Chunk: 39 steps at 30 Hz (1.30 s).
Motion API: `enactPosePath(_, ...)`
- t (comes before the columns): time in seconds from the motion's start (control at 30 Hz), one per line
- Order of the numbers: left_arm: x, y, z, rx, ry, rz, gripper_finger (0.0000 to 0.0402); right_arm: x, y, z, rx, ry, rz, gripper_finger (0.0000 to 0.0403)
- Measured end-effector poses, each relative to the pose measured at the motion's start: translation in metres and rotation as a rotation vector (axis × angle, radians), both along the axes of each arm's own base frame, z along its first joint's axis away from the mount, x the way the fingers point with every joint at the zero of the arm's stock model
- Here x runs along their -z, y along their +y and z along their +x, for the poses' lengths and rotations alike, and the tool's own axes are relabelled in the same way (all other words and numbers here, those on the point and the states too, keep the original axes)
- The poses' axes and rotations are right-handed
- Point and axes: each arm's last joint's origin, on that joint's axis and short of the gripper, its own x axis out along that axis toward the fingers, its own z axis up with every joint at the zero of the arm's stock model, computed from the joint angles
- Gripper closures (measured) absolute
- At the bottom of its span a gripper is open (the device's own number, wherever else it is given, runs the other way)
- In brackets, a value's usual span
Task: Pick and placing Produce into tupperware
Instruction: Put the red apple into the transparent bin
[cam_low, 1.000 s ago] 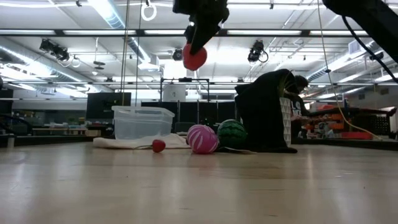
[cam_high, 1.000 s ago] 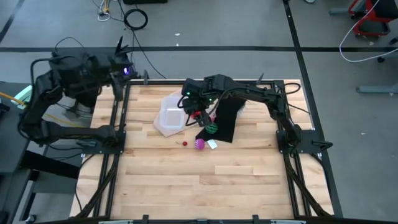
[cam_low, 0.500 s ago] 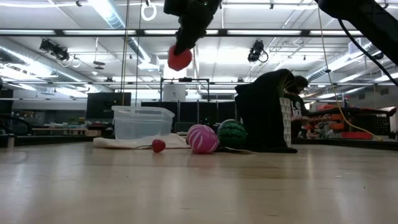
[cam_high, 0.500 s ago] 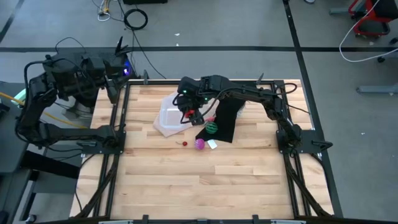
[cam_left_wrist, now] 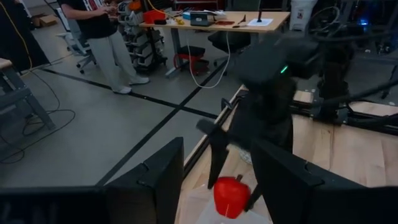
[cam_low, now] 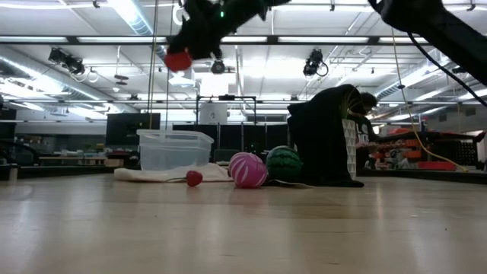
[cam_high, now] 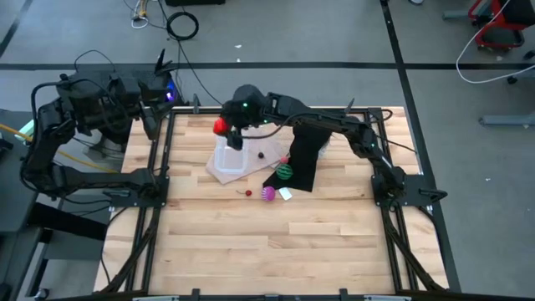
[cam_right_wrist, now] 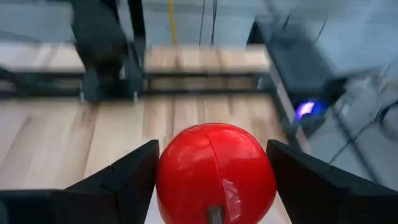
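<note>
No brand, label or writing can be read on anything here.

The right gripper (cam_high: 224, 128) is clamped on the red apple (cam_high: 220, 126), a glossy, smooth plastic fruit with a seam round its middle. It hangs in the air above the far left corner of the tupperware (cam_high: 231, 156); from table height the apple (cam_low: 177, 60) sits high over the tub (cam_low: 175, 149), well clear of it. In the right wrist view the apple (cam_right_wrist: 215, 172) fills the gap between the two dark, flat, matte fingers (cam_right_wrist: 124, 177). The left wrist view catches the same apple (cam_left_wrist: 231, 195) pinched at the tip of the right arm.

The tupperware is clear, thin-walled plastic, a rounded rectangle, shallow, resting on a flat pale cloth (cam_high: 219, 172) that juts out at its near left.

On the pale planked wood table (cam_high: 276, 242), the green fruit (cam_high: 286, 172) is round with dark stripes and lies on the black cloth (cam_high: 303, 159), which is soft and bunched up. The magenta fruit (cam_high: 268, 194) is round with pale ribs, just in front of the cloth. A tiny red piece (cam_high: 248, 192) lies near it, to its left. A small white scrap (cam_high: 286, 194) lies just right of the magenta one.

The left gripper (cam_high: 155, 107) waits off the table's far left corner, its blunt dark fingers (cam_left_wrist: 149, 182) apart with nothing between them. A person (cam_left_wrist: 102, 37) stands on the grey floor beyond.
</note>
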Motion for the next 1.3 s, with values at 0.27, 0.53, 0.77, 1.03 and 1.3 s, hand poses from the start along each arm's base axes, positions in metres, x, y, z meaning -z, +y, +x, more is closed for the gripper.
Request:
enactPosePath(0.27,0.0,0.0,0.0,0.001,0.003,-0.002,0.0211,0.055,-0.009,0.02,-0.005,0.102,0.09,0.0109)
enactPosePath(0.53,0.002,0.0,0.0,0.001,0.014,-0.008,0.0208,0.084,0.002,0.028,-0.026,0.203,0.108,0.0109)
enactPosePath(0.77,0.002,0.0,-0.001,0.0,0.023,-0.012,0.0213,0.097,0.011,0.03,-0.046,0.273,0.075,0.011)
enactPosePath(1.03,0.003,-0.001,-0.001,0.0,0.032,-0.016,0.0212,0.102,0.008,0.028,-0.046,0.311,0.054,0.011)
enactPosePath(1.3,0.004,-0.001,-0.001,0.001,0.036,-0.019,0.021,0.115,0.02,0.029,-0.091,0.377,0.085,0.011)
